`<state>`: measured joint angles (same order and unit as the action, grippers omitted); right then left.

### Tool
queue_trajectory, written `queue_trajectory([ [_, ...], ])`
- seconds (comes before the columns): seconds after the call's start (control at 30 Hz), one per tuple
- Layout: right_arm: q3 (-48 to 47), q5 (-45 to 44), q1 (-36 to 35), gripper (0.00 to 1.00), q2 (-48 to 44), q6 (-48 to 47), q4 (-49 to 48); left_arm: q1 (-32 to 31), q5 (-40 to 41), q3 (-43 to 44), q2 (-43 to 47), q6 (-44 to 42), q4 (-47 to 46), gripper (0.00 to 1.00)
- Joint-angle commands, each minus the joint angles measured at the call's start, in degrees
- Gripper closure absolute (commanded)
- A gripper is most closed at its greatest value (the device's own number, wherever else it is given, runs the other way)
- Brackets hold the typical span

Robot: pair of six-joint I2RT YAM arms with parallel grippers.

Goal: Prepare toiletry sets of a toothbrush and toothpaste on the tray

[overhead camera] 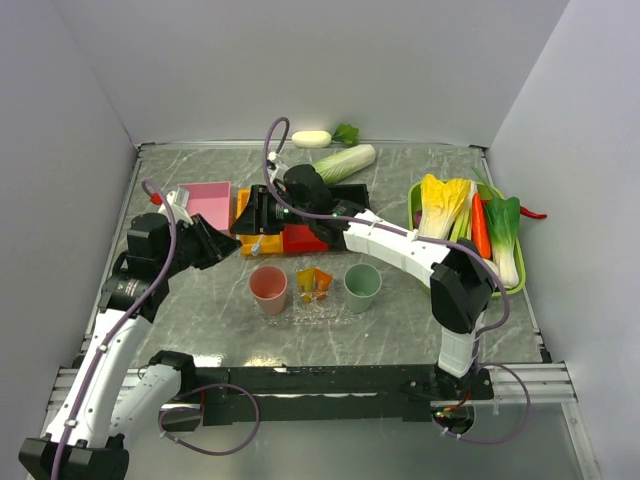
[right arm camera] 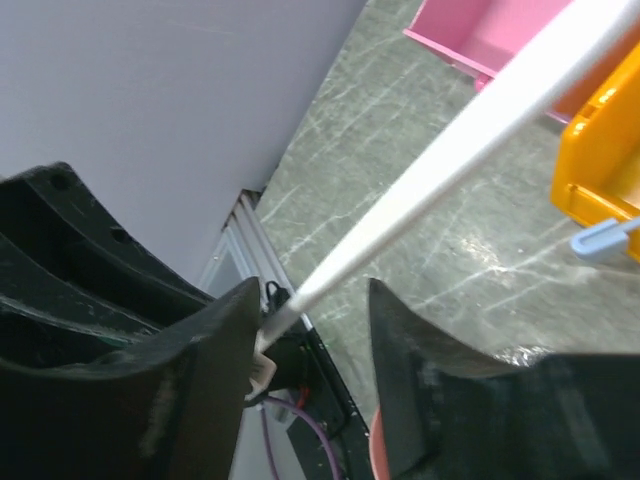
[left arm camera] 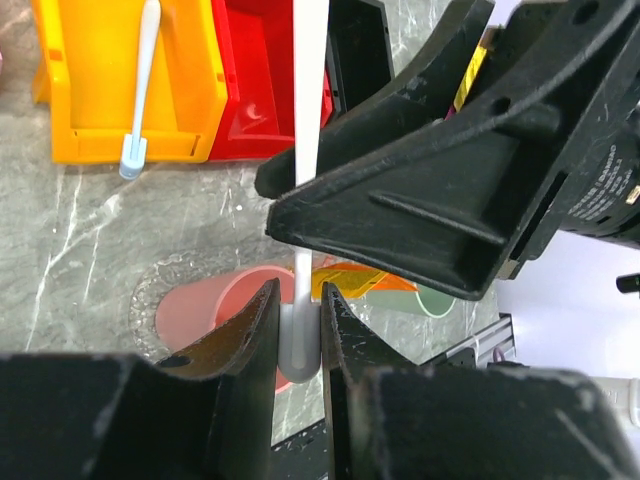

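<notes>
The marbled worktop bears the clear tray, set between a pink cup and a green cup, with a yellow and an orange toothpaste tube at its far side. The left hand pinches a white toothbrush by its grey end, above the pink cup. The right hand has its jaws spread around the same stick without clamping it. A second toothbrush lies in the yellow bin. The brush looks light, stiff and slick, likely to pivot in an end pinch, so a hold nearer mid-handle should steady it.
</notes>
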<state>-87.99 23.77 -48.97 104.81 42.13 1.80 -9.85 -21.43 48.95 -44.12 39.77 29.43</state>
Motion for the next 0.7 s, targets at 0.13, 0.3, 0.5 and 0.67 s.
queue_trajectory([
  [0.13, -3.0, 4.5, 0.0, 0.75, 1.5, 4.9, -8.5, -0.2, -3.3, -0.5, -0.2, -2.2, -3.9, 0.79],
  [0.3, -1.5, 5.1, 1.0, 0.99, 0.7, 5.9, -10.7, -0.2, -4.5, -0.3, 0.1, -3.4, -4.3, 0.60],
  [0.5, 0.3, 5.9, 2.6, 1.00, -1.5, 5.1, -11.2, -0.2, -4.3, 1.6, 2.0, -4.3, -4.5, 0.31],
  [0.67, 2.3, 5.1, 3.5, 1.00, -5.8, 0.7, -8.4, -0.1, -0.7, 5.3, 3.6, -5.5, -3.2, 0.20],
])
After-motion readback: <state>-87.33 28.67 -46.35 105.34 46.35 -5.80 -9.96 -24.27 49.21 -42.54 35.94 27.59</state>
